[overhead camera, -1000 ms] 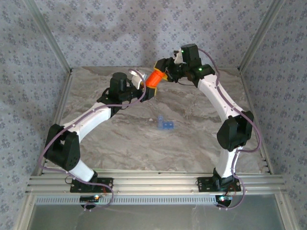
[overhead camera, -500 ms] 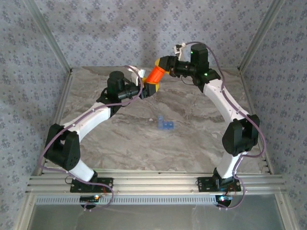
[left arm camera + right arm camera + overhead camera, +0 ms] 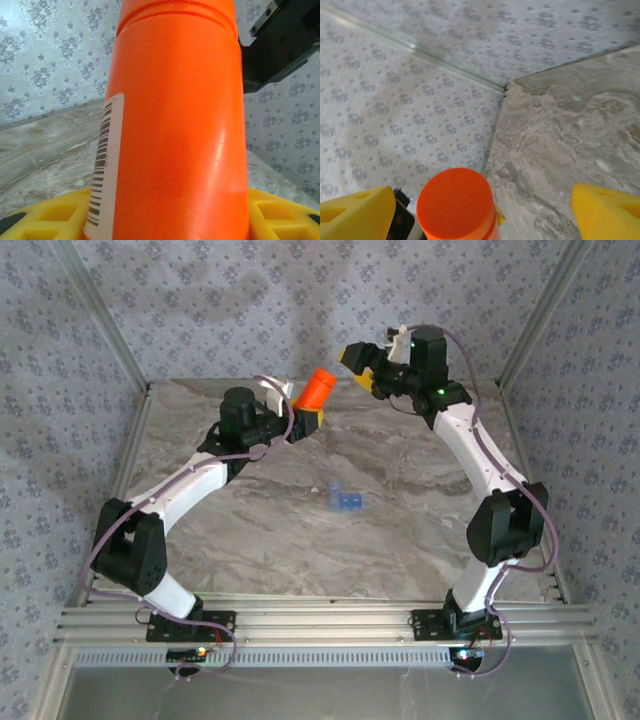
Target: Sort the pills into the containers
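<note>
My left gripper (image 3: 305, 418) is shut on the lower body of an orange cylindrical bottle (image 3: 318, 389), held off the table at the back and tilted up to the right. In the left wrist view the bottle (image 3: 175, 125) runs up between the yellow fingers (image 3: 45, 215), its barcode label on the left. My right gripper (image 3: 360, 368) hangs open just right of the bottle's top, not touching it. The right wrist view looks down on the bottle's orange end (image 3: 455, 205) between wide-spread yellow fingertips (image 3: 605, 210). The blue containers (image 3: 345, 501) lie mid-table. The pills are out of view.
Patterned walls close in the marble table (image 3: 400, 540) at the back and both sides. An aluminium rail (image 3: 320, 625) at the near edge carries both arm bases. A back corner of the table (image 3: 506, 89) appears in the right wrist view.
My right gripper has opened, let go of the bottle's top end and drawn back up and to the right. The left gripper keeps hold of the bottle, which has shifted slightly left.
</note>
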Available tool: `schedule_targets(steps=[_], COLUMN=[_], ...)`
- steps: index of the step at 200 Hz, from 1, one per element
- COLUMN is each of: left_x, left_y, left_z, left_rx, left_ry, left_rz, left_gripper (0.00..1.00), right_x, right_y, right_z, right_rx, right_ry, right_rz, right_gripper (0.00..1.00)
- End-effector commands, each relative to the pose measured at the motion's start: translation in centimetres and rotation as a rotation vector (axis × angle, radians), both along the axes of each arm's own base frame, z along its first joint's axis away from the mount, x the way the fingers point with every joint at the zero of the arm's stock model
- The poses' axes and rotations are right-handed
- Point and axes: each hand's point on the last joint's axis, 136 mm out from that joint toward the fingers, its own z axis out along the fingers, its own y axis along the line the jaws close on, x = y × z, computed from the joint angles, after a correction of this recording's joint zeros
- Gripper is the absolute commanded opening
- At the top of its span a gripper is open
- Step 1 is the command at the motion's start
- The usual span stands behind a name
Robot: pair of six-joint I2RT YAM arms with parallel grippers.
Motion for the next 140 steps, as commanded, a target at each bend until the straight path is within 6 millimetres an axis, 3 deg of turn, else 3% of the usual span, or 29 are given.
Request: schedule_targets(steps=[1,87,140], left_x=[-0.1,-0.7,-0.9], left_y=[0.2,-0.8,-1.1], left_z=[1.7,0.7,0.7], left_rx=[0.058,0.116,0.116], left_ry=[-0.104,-0.111,-0.112], left_rz=[0.021,-0.013,-0.020], left_gripper=[0.00,0.00,0.00], right_x=[-0.4,-1.4,-1.7], right_y=[-1.1,2.8,3.9], right_z=[-0.3,-2.2,-2.8], right_rx=[0.030,-0.011,-0.020], right_ry=[0.139,0.231,0.244], right_rz=[-0.101,-0.029,-0.001], right_gripper=[0.93,0.94,0.84])
